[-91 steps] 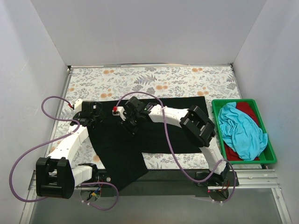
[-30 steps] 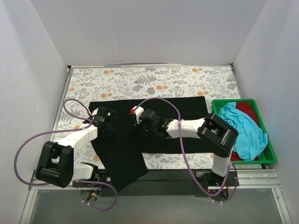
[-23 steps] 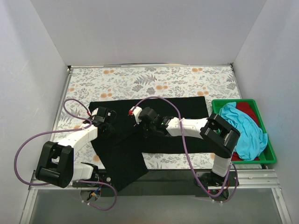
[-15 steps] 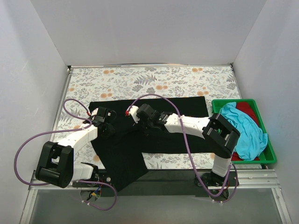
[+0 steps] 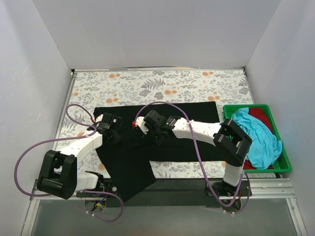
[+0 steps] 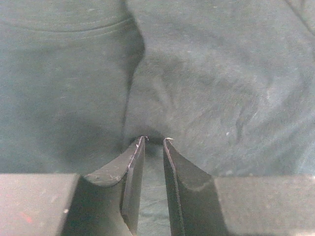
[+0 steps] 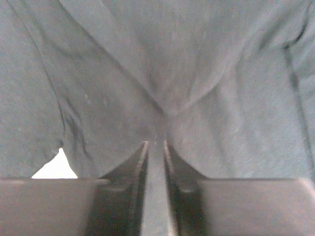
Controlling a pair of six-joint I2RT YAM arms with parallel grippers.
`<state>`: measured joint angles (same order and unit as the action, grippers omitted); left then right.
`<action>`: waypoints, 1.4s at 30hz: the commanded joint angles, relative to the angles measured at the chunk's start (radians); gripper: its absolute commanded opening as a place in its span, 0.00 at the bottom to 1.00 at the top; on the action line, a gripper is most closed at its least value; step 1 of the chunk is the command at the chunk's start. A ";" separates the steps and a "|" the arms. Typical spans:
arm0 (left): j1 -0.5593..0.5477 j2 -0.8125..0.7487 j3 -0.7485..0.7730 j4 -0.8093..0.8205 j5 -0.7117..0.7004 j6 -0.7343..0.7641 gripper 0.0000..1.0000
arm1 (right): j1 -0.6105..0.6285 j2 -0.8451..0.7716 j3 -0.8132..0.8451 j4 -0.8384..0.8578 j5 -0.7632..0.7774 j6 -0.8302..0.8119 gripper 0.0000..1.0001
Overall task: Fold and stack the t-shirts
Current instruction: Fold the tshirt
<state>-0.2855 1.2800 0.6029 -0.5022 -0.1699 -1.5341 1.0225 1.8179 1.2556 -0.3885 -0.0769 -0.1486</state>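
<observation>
The floral-patterned tabletop [image 5: 162, 81] fills the space between white walls. Spread across its middle lies the black t-shirt [image 5: 189, 142], the largest of the garments: a wide band runs from left of centre almost to the right side, and a long flap at the near left reaches over the tabletop's near edge, toward the arm bases.

Both arms lean in over this shirt. The right arm [image 5: 206, 130] stretches leftward across the cloth, and the left arm [image 5: 78, 147] angles in from the near left corner.

At the right edge sits the green tray [image 5: 284, 164], apart from the black shirt. In it the turquoise t-shirt [image 5: 253, 137] is heaped loosely over most of the red t-shirt [image 5: 261, 114], which shows at the tray's far end and along its near side.

The left end effector [image 6: 155, 141] is slightly open on the black t-shirt – a ridge of fabric rises into the narrow gap between its fingers, next to a curved seam. The right end effector [image 7: 153, 142] is down on the same shirt, near the left one; creases run together at its tips and the jaws stand slightly apart – I cannot tell whether it is grasping the cloth or has released it
</observation>
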 commanded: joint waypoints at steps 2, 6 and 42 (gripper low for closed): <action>0.000 -0.062 0.023 -0.099 -0.075 -0.001 0.26 | 0.001 -0.035 -0.018 -0.055 0.050 0.003 0.32; 0.017 -0.103 0.086 -0.145 -0.128 0.006 0.31 | -0.074 -0.084 -0.019 -0.066 0.135 0.010 0.45; 0.381 0.809 0.768 0.077 -0.191 0.042 0.35 | -0.944 0.225 0.132 0.134 0.085 0.372 0.45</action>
<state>0.0769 1.9961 1.3403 -0.4328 -0.3550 -1.4952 0.0891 1.9823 1.3369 -0.2848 0.0048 0.2001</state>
